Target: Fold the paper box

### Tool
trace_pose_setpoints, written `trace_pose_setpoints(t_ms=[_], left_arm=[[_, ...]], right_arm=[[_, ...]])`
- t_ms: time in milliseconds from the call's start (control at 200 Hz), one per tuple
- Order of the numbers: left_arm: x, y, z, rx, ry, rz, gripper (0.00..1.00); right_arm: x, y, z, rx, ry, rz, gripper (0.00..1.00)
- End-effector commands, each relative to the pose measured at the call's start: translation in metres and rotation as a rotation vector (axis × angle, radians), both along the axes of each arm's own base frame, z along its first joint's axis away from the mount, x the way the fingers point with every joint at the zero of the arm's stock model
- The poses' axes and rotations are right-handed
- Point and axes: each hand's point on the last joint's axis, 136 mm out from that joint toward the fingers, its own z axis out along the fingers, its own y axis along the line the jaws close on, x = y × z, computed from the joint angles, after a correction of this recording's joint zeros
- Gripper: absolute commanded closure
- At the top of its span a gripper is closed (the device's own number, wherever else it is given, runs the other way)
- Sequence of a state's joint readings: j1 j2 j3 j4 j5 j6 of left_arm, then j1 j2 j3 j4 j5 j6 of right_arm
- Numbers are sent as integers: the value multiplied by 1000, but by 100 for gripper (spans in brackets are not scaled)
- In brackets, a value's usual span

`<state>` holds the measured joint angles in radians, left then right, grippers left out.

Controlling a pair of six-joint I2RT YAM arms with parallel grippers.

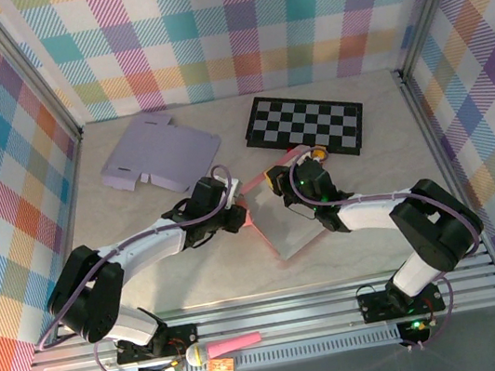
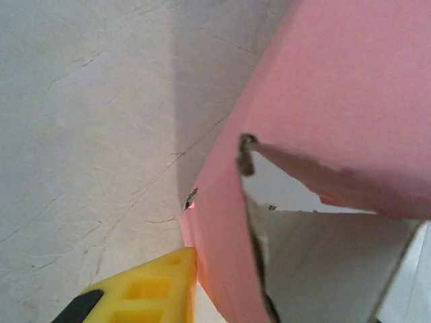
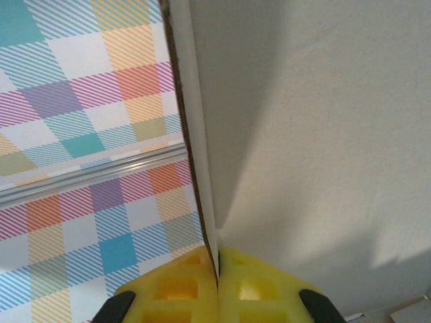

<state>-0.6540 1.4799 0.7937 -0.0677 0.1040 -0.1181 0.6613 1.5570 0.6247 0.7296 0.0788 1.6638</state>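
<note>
Pink paper box [image 1: 277,223] — grey inside — pinched by right gripper [image 3: 217,266].

Table [image 1: 243,276]: pale beige top with faint marbling and fine scratches, walled by plaid panels.
- Lavender cardboard blank [image 1: 159,150], unfolded and flat, upper left of the frame.
- Black-and-white checkerboard mat [image 1: 306,124], flat, upper centre-right, well apart from the blank.
- Pink paper box [image 1: 279,232], partly raised, grey inside, centre of the frame.
</note>
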Motion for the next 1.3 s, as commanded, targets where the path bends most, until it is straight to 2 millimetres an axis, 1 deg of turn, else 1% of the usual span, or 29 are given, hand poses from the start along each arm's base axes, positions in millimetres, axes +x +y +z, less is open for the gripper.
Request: trace_pose_setpoints(t_ms=[0, 85, 180, 275, 375, 470, 515, 565, 630, 750, 845, 1030, 1155, 1225, 1295], left_arm=[[15, -1, 20, -12, -105, 24, 81], [14, -1, 20, -4, -107, 12, 78], [14, 0, 20, 9, -110, 5, 79], [12, -6, 26, -17, -120, -26, 79], [9, -15, 28, -47, -105, -60, 77], [11, -15, 28, -39, -110, -53, 76], [12, -15, 28, -37, -114, -47, 75], [13, -16, 28, -39, -112, -51, 70], [11, -17, 24, -34, -94, -56, 68], [6, -12, 10, -14, -59, -48, 69], [1, -10, 2, -13, -41, -48, 69], [-6, -10, -6, -17, -21, -62, 71], [-13, -11, -13, -29, -2, -76, 75], [-15, -12, -12, -36, -6, -81, 75], [-15, -14, -11, -43, -11, -91, 71]], right_arm=[[-10, 11, -6, 3, 44, 50, 100], [-11, 11, -6, -1, 51, 49, 100], [-12, 10, -6, -4, 62, 48, 100], [-11, 10, -3, -8, 58, 47, 100], [-9, 11, -5, -13, 50, 46, 100], [-5, 14, -4, 2, 34, 45, 100], [-4, 15, -3, 3, 33, 44, 100], [-3, 15, -1, 5, 33, 41, 100], [-1, 14, 1, 9, 31, 27, 100], [0, 11, 6, 14, 28, 11, 100], [-1, 10, 7, 13, 30, 9, 100], [2, 6, 7, 14, 33, -6, 100], [7, 5, 11, 23, 29, -14, 100], [8, 5, 14, 22, 28, -11, 100], [7, 6, 16, 25, 28, -9, 100]])
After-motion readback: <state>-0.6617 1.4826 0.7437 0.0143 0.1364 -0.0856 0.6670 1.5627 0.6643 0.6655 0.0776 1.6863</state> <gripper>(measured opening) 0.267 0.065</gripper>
